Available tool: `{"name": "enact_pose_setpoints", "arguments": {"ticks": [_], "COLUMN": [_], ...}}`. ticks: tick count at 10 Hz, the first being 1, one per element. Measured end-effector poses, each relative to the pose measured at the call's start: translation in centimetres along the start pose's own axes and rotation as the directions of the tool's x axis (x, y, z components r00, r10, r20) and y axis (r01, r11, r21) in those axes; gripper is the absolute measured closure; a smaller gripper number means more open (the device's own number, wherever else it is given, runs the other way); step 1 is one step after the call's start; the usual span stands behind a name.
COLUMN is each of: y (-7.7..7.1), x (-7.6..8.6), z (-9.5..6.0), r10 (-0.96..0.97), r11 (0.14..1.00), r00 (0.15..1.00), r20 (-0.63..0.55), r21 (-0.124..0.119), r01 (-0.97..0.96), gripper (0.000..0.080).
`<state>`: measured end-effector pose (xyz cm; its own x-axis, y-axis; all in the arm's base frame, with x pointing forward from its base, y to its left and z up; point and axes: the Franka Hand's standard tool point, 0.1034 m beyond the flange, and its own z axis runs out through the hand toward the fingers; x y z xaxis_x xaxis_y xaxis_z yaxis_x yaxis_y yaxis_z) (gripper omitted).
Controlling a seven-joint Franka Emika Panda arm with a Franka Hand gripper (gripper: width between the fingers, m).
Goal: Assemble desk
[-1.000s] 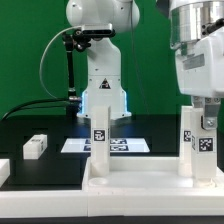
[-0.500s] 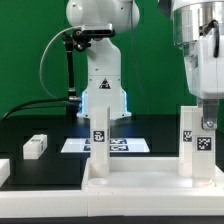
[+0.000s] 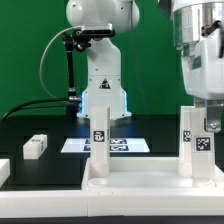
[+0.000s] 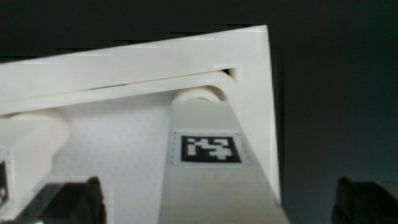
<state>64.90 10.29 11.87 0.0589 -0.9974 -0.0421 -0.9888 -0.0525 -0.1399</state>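
Note:
The desk top lies flat at the front, underside up, with three square white legs standing in it. The left leg and the right legs all bear marker tags. My gripper hangs at the top of the front right leg. In the wrist view the tagged leg runs down to the desk top. My gripper is open, with its dark fingers on either side of the leg and a gap on each side. Another leg shows at the frame's edge.
A loose white leg lies on the black table at the exterior view's left, and another white part sits at the frame's edge. The marker board lies behind the desk. The robot base and a black stand are at the back.
My gripper has shifted very slightly toward the exterior view's right at the top of the front right leg. That leg has turned slightly; the other desk parts have not moved.

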Motion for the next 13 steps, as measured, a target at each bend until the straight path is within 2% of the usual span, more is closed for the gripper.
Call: {"name": "enact_pose_setpoints", "arguments": {"ticks": [1, 2, 4, 7, 8, 9, 10, 12, 13], "y": [-0.3, -0.2, -0.2, -0.3, -0.6, -0.8, -0.7, -0.7, -0.7], "x": [0.1, 0.1, 0.2, 0.4, 0.9, 1.2, 1.2, 1.2, 1.2], "z": [0.0, 0.1, 0.1, 0.0, -0.1, 0.0, 0.0, 0.0, 0.0], "r10": [-0.159, -0.277, -0.367, -0.57, -0.755, -0.837, -0.847, -0.83, -0.83], "r11": [0.987, 0.961, 0.93, 0.822, 0.656, 0.546, 0.53, 0.557, 0.557], "r00": [0.987, 0.961, 0.93, 0.822, 0.656, 0.546, 0.53, 0.557, 0.556], "r20": [-0.005, -0.008, -0.012, -0.018, -0.028, -0.031, -0.031, -0.031, -0.031], "r21": [0.016, 0.016, 0.014, 0.009, 0.005, 0.007, 0.005, 0.006, 0.006], "r01": [0.159, 0.277, 0.368, 0.57, 0.755, 0.838, 0.848, 0.83, 0.831], "gripper": [0.0152, 0.015, 0.015, 0.015, 0.015, 0.015, 0.015, 0.0182, 0.0354]}}
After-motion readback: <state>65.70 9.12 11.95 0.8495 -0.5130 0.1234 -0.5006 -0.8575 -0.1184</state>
